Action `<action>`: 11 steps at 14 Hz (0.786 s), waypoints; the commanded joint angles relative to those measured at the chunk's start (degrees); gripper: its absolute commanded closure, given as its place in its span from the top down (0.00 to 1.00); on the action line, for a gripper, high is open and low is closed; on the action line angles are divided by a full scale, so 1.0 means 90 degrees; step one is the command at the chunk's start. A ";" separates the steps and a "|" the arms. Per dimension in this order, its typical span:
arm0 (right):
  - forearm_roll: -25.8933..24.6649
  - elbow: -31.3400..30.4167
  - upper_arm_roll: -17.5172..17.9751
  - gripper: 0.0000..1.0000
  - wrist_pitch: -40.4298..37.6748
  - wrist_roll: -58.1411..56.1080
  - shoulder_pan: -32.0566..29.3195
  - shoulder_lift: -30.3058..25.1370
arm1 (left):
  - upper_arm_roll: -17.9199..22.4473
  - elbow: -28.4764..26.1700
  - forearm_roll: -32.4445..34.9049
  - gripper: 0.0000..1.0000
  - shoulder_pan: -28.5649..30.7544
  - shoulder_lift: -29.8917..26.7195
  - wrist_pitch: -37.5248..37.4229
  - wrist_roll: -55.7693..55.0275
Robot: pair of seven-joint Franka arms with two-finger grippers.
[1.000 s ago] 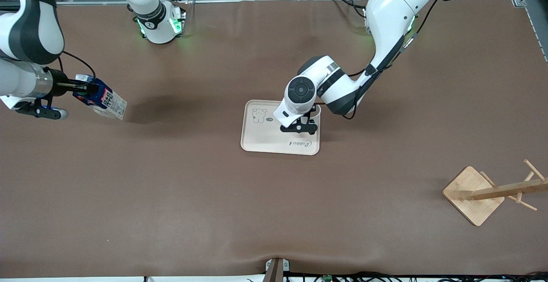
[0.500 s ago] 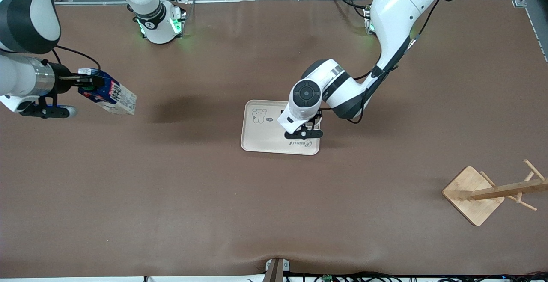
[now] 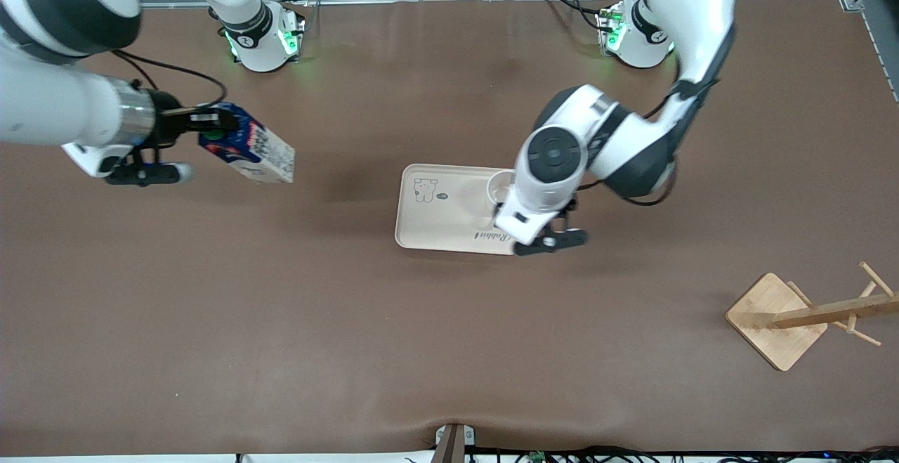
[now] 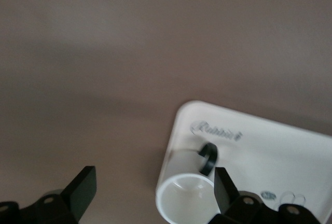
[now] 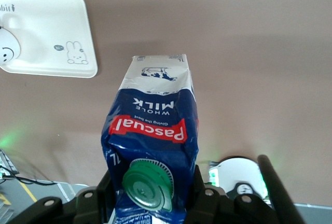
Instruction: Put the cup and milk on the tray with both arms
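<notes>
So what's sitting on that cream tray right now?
Only the white cup, upright on the tray at the end toward the left arm. The left gripper, open above that end, hides part of it. The milk carton hangs in the right gripper, over the table.

Two white arms (image 3: 674, 34) with black joint bands, black cables, a round black wrist cap, black grippers, and green-lit bases (image 3: 281, 41).
</notes>
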 commanded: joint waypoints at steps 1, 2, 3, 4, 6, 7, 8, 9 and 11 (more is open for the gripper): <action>0.0307 0.0414 -0.0052 0.03 0.0352 0.1072 0.0819 0.0471 | 0.0478 -0.0121 0.0100 1.00 0.0045 -0.0688 -0.0341 0.0003; 0.0386 0.0492 -0.0052 0.03 0.0645 0.1521 0.1083 0.0656 | 0.0518 -0.0121 0.0090 1.00 0.0152 -0.0845 -0.0342 0.0062; 0.0368 0.0551 -0.0052 0.03 0.0938 0.1883 0.1395 0.0823 | 0.0509 -0.0111 0.0100 1.00 0.0356 -0.0953 -0.0342 0.0265; 0.0348 0.0619 -0.0062 0.03 0.1231 0.2274 0.1736 0.0969 | 0.0509 -0.0111 0.0090 1.00 0.0542 -0.1089 -0.0351 0.0596; 0.0406 0.0911 -0.0043 0.03 0.1700 0.2745 0.2022 0.1340 | 0.0509 -0.0111 0.0090 1.00 0.0874 -0.1353 -0.0565 0.1115; 0.0407 0.1038 -0.0043 0.03 0.1818 0.2804 0.2245 0.1535 | 0.0499 -0.0111 0.0081 1.00 0.1040 -0.1470 -0.0653 0.1378; 0.0387 0.1117 -0.0062 0.03 0.1916 0.2853 0.2450 0.1682 | 0.0499 -0.0111 0.0042 1.00 0.1187 -0.1587 -0.0741 0.1680; 0.0387 0.1127 -0.0062 0.03 0.2023 0.2854 0.2539 0.1809 | 0.0499 -0.0111 0.0003 1.00 0.1285 -0.1695 -0.0771 0.1935; 0.0339 0.1128 -0.0062 0.04 0.2306 0.2854 0.2773 0.2092 | 0.0489 -0.0121 -0.0017 1.00 0.1529 -0.1871 -0.0801 0.2248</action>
